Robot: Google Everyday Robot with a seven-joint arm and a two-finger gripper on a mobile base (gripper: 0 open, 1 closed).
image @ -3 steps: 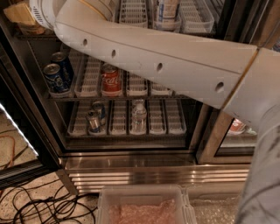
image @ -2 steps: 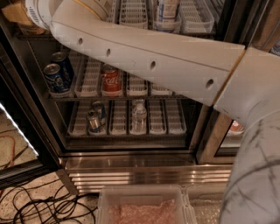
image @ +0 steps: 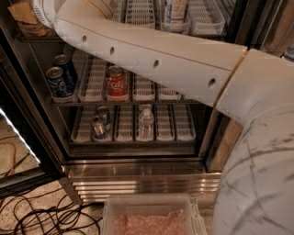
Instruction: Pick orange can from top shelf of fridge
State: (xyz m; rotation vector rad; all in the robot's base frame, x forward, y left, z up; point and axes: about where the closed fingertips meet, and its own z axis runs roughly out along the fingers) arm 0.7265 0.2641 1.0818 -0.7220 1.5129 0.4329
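Observation:
The fridge [image: 138, 181] stands open in front of me, with wire racks and white slotted trays. The top shelf [image: 202, 18] shows only at the upper edge, with a white and blue container [image: 174, 11] in one tray. My white arm [image: 151, 59] crosses the view from lower right to upper left and covers much of that shelf. Its wrist end [image: 43, 11] sits at the top left corner. The gripper is beyond the frame edge, out of view. The orange can is hidden or out of view.
A red cola can [image: 116, 82] and two blue cans [image: 57, 81] stand on the middle shelf. Two cans [image: 98, 126] and a water bottle [image: 145, 121] stand on the lower shelf. A tan object [image: 23, 13] sits at top left. A clear bin [image: 151, 215] and cables [image: 41, 215] lie on the floor.
My arm has shifted a little to the left, its elbow joint moving further across the fridge opening. The cans on the shelves have not moved.

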